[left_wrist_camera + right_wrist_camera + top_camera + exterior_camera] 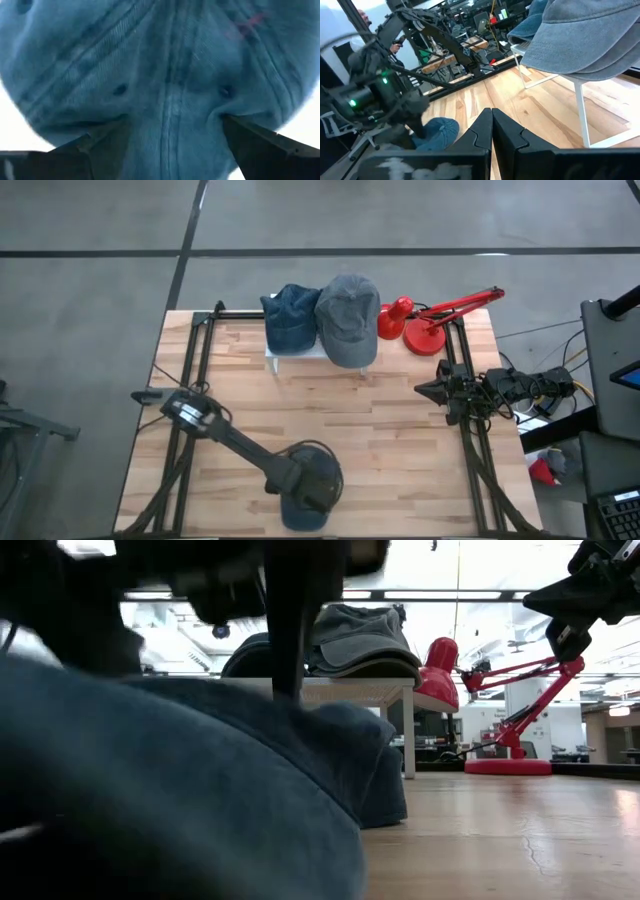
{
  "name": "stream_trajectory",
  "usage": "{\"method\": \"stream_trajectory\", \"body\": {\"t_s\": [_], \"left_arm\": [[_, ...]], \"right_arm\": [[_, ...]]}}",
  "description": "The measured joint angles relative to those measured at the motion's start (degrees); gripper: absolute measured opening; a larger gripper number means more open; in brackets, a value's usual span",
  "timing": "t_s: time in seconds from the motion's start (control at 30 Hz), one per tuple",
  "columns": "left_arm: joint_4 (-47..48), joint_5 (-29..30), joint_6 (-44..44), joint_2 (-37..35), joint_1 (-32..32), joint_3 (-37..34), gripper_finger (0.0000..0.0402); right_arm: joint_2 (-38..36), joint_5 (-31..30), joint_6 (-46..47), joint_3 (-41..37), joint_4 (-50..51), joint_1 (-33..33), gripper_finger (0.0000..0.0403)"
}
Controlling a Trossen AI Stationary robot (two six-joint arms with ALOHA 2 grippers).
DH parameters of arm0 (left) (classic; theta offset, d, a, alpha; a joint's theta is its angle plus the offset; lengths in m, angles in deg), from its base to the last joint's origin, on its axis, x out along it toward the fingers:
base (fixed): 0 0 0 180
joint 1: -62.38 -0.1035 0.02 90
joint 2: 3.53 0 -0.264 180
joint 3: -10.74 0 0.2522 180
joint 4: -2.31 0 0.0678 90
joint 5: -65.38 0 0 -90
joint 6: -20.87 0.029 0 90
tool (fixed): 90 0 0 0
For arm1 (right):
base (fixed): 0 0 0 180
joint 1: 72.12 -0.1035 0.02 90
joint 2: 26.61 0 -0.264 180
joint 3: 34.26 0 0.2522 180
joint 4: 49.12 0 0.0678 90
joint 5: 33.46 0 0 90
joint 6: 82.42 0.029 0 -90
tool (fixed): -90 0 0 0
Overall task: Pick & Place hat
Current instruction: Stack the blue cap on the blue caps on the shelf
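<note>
A dark blue denim hat (305, 498) lies near the table's near edge, and it fills the front of the low view (200, 790). My left gripper (300, 480) stands over it, closing on its crown (170, 100). More hats sit on a white stand (300, 358) at the far side: blue denim and grey ones (348, 318). My right gripper (491, 125) waits shut at the table's right side (428, 390), touching nothing. My left gripper comes at the blue hat from above, pointing down. Its two open fingers (100, 145) stand on either side of the crown's middle seam, and the cloth dents in beside the fingertip (222, 117). The hat's lower edge (385, 820) rests on the table.
A red desk lamp (430, 320) stands at the far right, next to the stand. Bare wood (380, 440) lies between the near hat and the stand. Dark frame rails (470, 450) run along the table's left and right sides.
</note>
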Motion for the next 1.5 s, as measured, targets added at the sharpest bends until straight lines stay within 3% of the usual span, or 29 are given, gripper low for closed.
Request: {"method": "stream_trajectory", "body": {"t_s": [0.2,0.33,0.5,0.83,1.2,1.5], "left_arm": [[-0.58,-1.82,0.08,5.31,-1.24,0.26,0.0325],[-1.01,-5.36,1.91,7.85,-1.61,0.23,0.0299],[-1.97,-5.28,1.99,7.88,-1.43,0.18,0.0214],[-0.85,7.08,3.48,4.26,-1.47,-0.14,0.0014],[1.05,18.93,4.53,-5.70,-1.31,-0.22,0.0005],[1.06,33.21,11.04,-15.40,-0.60,-0.15,0.0002]], "right_arm": [[0.00,0.02,0.00,0.00,-0.02,0.00,0.0008],[0.00,0.02,0.26,-0.01,-0.04,-0.01,0.0008],[0.00,0.07,0.42,-0.02,-0.04,-0.01,0.0009],[0.00,0.11,0.11,-0.02,0.27,0.00,0.0008],[0.00,0.13,-0.10,-0.02,1.79,0.00,0.0008],[0.00,0.12,-0.22,-0.02,1.78,-0.01,0.0008]]}}
